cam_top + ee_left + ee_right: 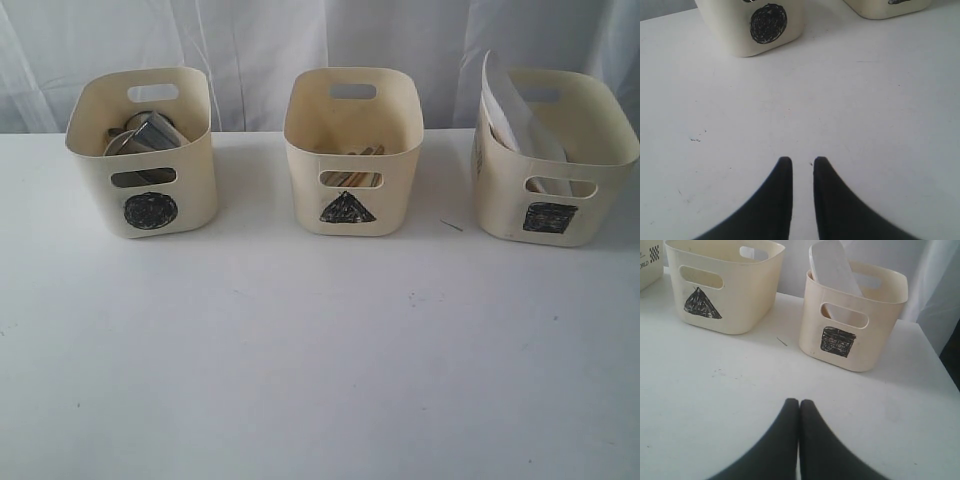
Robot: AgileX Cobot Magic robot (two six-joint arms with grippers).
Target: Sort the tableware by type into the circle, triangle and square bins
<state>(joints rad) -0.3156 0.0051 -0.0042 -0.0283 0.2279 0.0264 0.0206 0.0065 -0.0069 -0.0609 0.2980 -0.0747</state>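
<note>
Three cream bins stand in a row at the back of the table. The circle bin (pixel 190 200) (pixel 740 30) holds steel mugs (pixel 150 132). Wooden chopsticks (pixel 352 178) show through the handle slot of the triangle bin (pixel 305 190) (pixel 740 295). The white square plate (pixel 510 105) (pixel 832 265) leans upright in the square bin (pixel 500 200) (pixel 880 330). The bowls are hidden. My left gripper (pixel 802 160) hovers over bare table in front of the circle bin, its fingers slightly apart and holding nothing. My right gripper (pixel 799 401) is shut and empty in front of the square bin.
The white table (pixel 320 360) spreads in front of the bins, with a thin sliver (pixel 452 226) lying between the triangle and square bins. A white curtain hangs behind. The table's right edge (pixel 940 360) runs near the square bin. Neither arm shows in the exterior view.
</note>
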